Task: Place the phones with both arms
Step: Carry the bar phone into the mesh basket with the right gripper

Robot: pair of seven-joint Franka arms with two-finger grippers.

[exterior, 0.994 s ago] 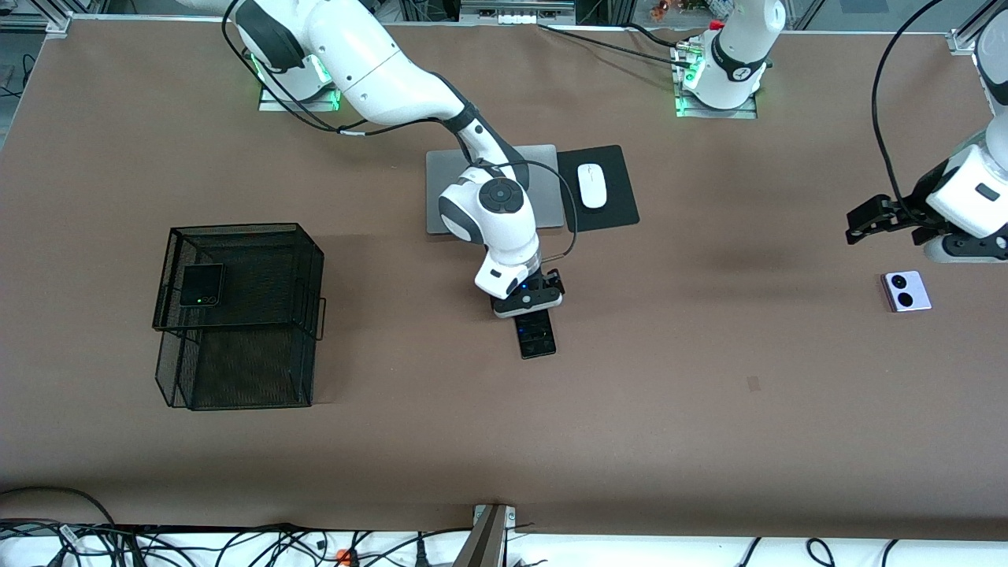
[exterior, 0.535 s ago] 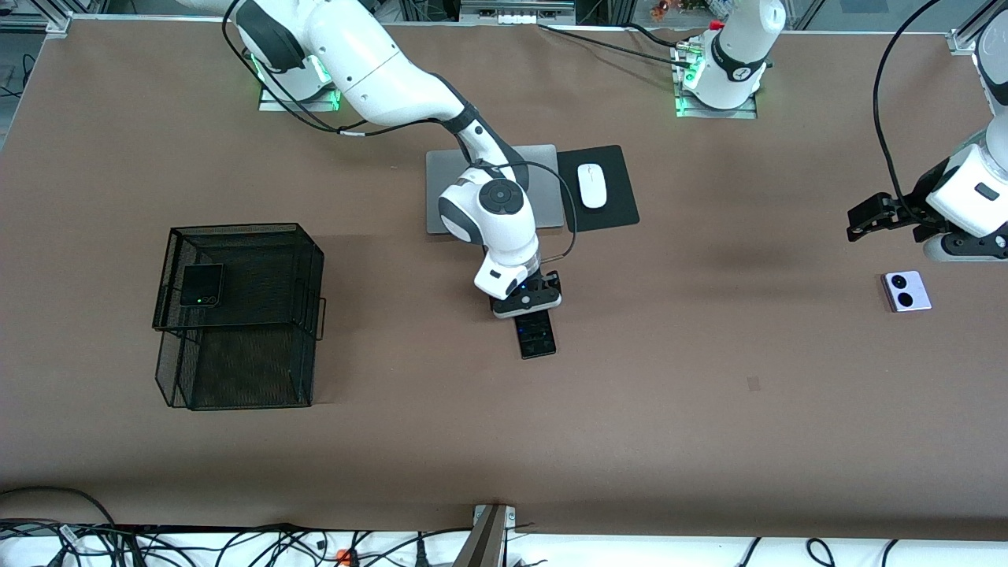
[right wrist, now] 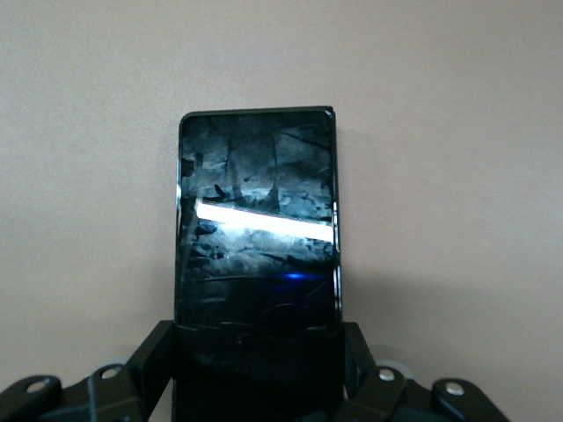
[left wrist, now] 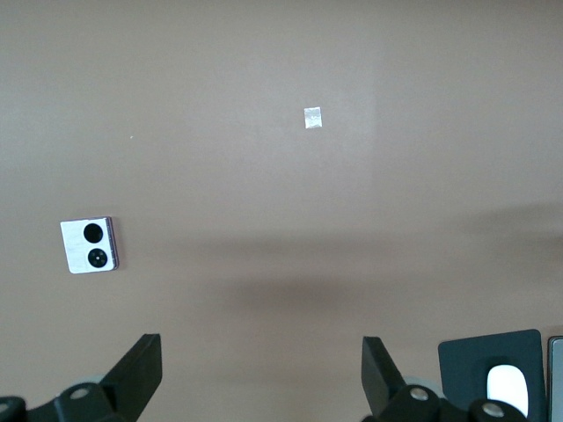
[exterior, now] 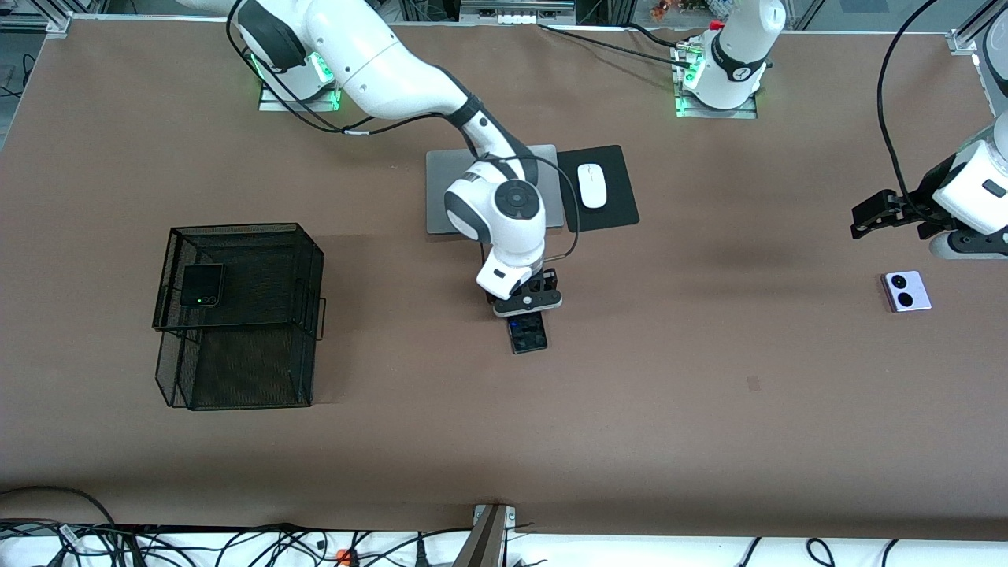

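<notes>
The slim black phone (exterior: 527, 332) sits pinched by its long edges in the right claw (exterior: 529, 303), over the worktop (exterior: 630, 409) nearer the camera than the laptop (exterior: 441, 197), ready for carrying. Toward the right arm's end, the wire basket (exterior: 236, 315) holds the folded black phone (exterior: 201, 284). Toward the left arm's end, the lilac phone (exterior: 906, 290) lies untouched, the spread left claw (left wrist: 261, 380) waiting above.

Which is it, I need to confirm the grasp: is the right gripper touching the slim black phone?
Touching. In the right wrist view, the right gripper's fingers press against both long edges of the slim black phone.
</notes>
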